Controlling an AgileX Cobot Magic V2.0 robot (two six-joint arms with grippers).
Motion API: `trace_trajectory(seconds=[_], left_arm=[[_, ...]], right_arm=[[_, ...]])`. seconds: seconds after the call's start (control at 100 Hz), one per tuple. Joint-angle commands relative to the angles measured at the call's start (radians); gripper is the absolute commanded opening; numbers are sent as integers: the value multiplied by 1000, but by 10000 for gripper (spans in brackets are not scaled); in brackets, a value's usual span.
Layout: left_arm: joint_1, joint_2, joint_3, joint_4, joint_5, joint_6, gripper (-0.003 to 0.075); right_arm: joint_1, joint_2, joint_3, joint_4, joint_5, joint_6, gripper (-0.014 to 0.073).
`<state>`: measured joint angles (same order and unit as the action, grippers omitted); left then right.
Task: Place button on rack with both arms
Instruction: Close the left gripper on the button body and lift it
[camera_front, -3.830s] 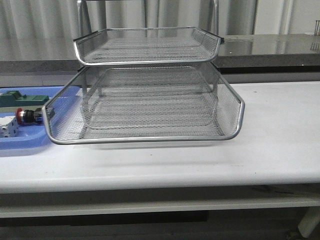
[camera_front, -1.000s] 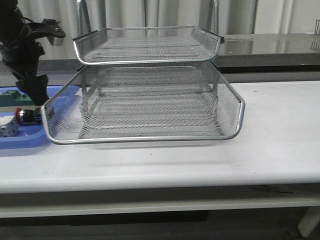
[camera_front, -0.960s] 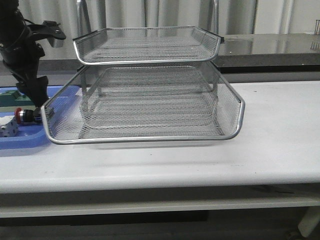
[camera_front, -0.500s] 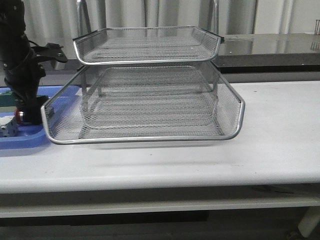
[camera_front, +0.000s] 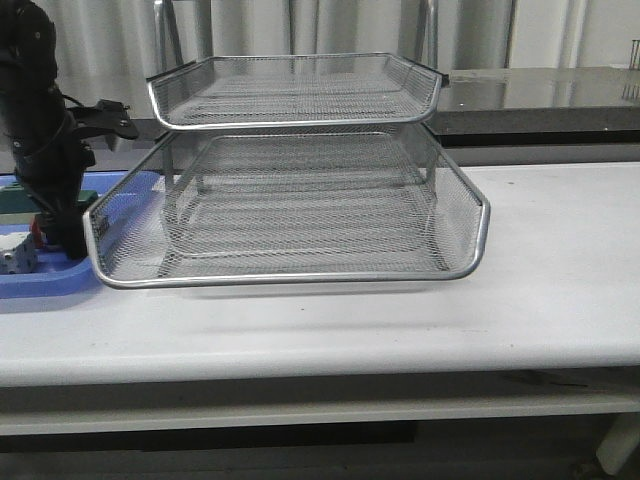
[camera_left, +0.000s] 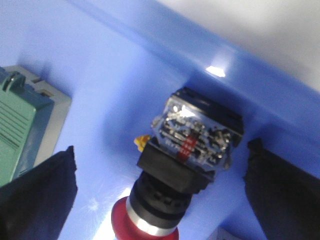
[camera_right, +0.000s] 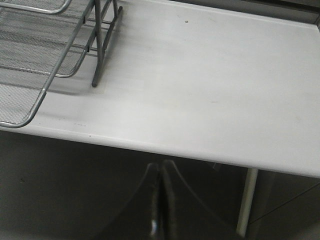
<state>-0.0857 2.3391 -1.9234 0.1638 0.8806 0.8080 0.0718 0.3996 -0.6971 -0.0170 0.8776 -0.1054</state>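
Observation:
The button (camera_left: 186, 159), with its red cap, black body and clear rear block, lies in the blue tray (camera_left: 125, 75). My left gripper (camera_left: 161, 167) is open and low over it, with one dark finger (camera_left: 37, 195) on each side and a gap to the button on both. In the front view the left gripper (camera_front: 62, 238) stands in the tray at the far left and hides the button. The silver mesh rack (camera_front: 290, 200) stands mid-table, just right of the tray. My right gripper (camera_right: 161, 200) is shut and empty, higher than the table top and out of the front view.
A green block (camera_left: 17, 132) lies in the tray beside the left finger. A white cube (camera_front: 15, 257) sits at the tray's front left. The rack's leg and lower rim (camera_right: 97, 55) show in the right wrist view. A grey counter (camera_front: 540, 95) runs behind the table.
My left arm has come in from the upper left and lowered into the blue tray. Its gripper now straddles the button and hides it in the front view.

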Motion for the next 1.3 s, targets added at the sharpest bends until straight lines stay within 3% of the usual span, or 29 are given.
trace_trajectory(seconds=[0.0, 0.24, 0.37, 0.54, 0.79, 0.94, 1.29], left_arm=[[-5, -46, -23, 8, -33, -19, 565], [-5, -46, -23, 25, 11, -26, 128], [-5, -46, -38, 25, 52, -32, -17], [-5, -48, -142, 30, 152, -120, -21], [-3, -50, -426, 33, 389, -237, -21], [-3, -92, -535, 26, 389, -344, -20], [-7, -292, -544, -116, 389, -399, -21]], right_arm=[[1, 6, -34, 2, -69, 2, -71], [1, 6, -34, 2, -69, 2, -71], [1, 6, -34, 2, -69, 2, -71], [1, 6, -34, 2, -69, 2, -71], [1, 6, -34, 2, -69, 2, -71], [1, 6, -34, 2, -69, 2, -71], [1, 6, -34, 2, -69, 2, -71]])
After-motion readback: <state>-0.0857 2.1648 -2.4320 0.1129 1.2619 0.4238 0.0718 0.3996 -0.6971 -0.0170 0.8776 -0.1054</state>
